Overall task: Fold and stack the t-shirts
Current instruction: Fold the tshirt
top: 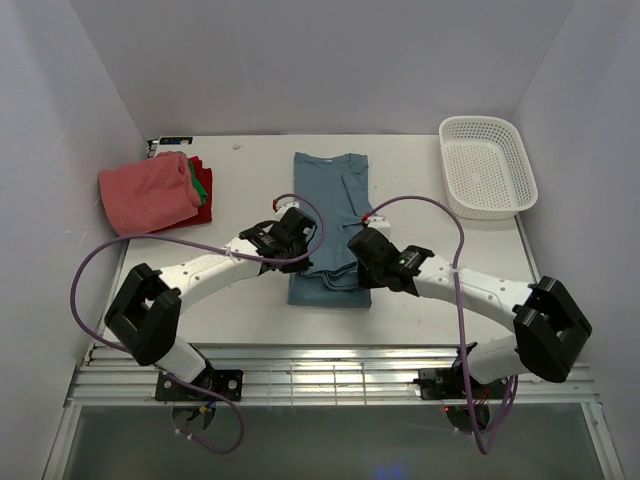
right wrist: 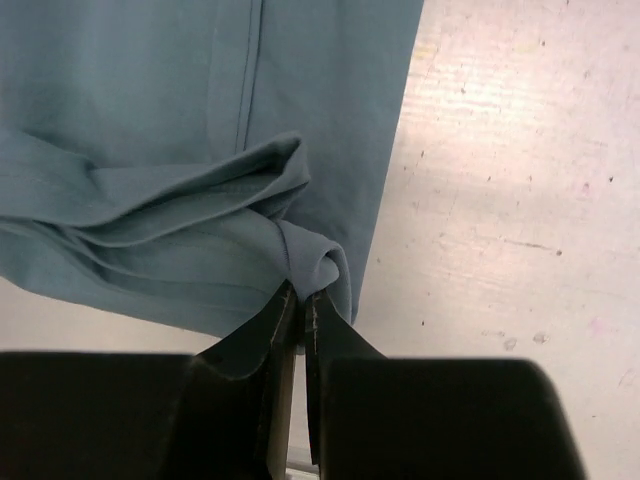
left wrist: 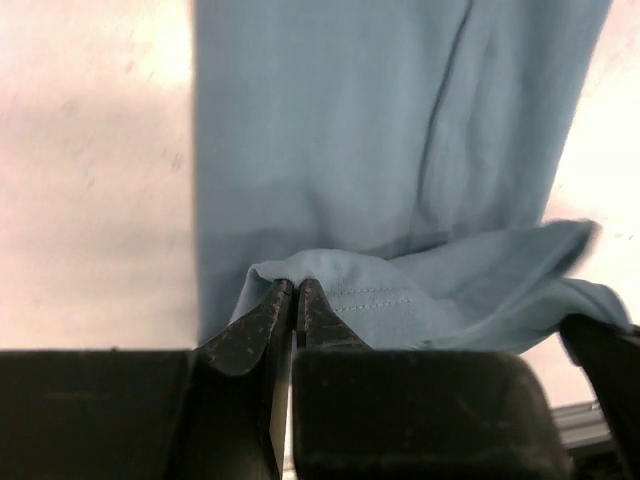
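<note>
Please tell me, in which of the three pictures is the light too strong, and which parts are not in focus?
Left wrist view: the table is washed out to pale pink, and the teal t-shirt looks soft. Right wrist view: the table's specks are sharp, but the right gripper is blurred near the lens. Top view: even light, only soft shadows.

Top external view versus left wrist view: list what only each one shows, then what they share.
Only the top external view: the salmon-pink shirt on the folded pile at far left, the white basket at far right, and the right tool.
Only the left wrist view: the raised hem and its stitching, pinched in closed jaws.
Both: the left tool, the teal shirt folded into a long strip, and the table.
</note>
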Controlling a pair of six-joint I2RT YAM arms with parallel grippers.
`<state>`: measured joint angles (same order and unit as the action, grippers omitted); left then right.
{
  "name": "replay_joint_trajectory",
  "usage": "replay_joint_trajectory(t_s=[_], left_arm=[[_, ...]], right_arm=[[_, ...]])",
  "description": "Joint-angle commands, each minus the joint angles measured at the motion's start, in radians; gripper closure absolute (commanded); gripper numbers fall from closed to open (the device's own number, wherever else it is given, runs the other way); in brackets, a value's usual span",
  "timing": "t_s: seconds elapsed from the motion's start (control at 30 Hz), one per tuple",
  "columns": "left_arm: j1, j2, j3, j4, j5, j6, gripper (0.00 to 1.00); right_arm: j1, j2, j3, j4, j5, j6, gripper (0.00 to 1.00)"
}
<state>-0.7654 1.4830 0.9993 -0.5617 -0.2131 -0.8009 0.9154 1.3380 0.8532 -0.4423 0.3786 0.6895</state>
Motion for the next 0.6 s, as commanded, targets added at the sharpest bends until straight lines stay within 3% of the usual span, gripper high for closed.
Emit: replay_joint_trajectory(t_s=[0.0,0.17,0.57], left_arm=[[0.006,0.08,0.1,0.068,0.001,0.075,0.91],[0.032,0.174,0.205,0.054,-0.032,0.104,0.92],[0.152,0.217,0.262,0.094,-0.025,0.138,0.92]], right_arm=[[-0.042,0.078,0.11,0.074,-0.007,-0.119,0.92],[-0.098,0.176,0.193,0.085,-0.026,-0.192,0.92],[-0.21,0.274,0.328,0.083,-0.084,-0.275,0.92]])
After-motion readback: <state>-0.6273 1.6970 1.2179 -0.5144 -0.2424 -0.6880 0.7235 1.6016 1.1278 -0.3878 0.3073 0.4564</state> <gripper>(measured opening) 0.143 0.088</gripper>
